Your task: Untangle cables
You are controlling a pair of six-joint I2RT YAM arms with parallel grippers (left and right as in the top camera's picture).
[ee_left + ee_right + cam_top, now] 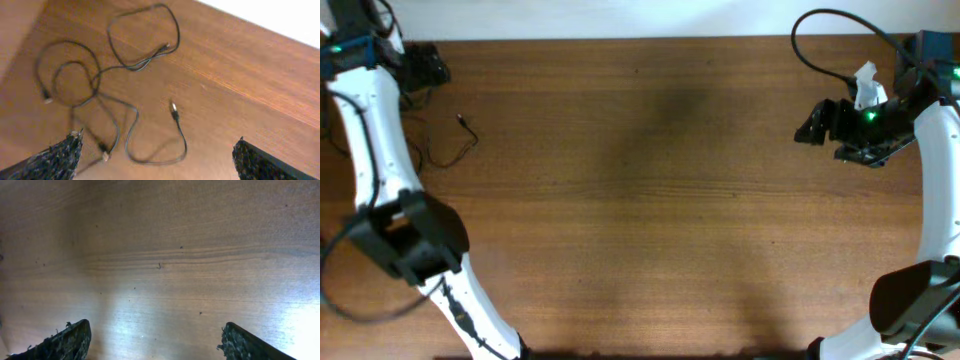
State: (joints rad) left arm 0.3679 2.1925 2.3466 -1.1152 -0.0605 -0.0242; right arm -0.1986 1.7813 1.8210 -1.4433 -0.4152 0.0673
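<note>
Several thin black cables (pixel 95 86) with small plugs lie looped just ahead of the left gripper (pixel 157 167), jaws spread wide; the right gripper (pixel 160 345), also spread, hovers well apart.

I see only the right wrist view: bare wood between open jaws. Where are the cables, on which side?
Observer: The cables lie on the table's left side, near the left gripper.
Operator: Are they pulled into a tight knot?
Observer: No. The left wrist view shows loose loops that cross one another, and a plug end lies free on the wood.
</note>
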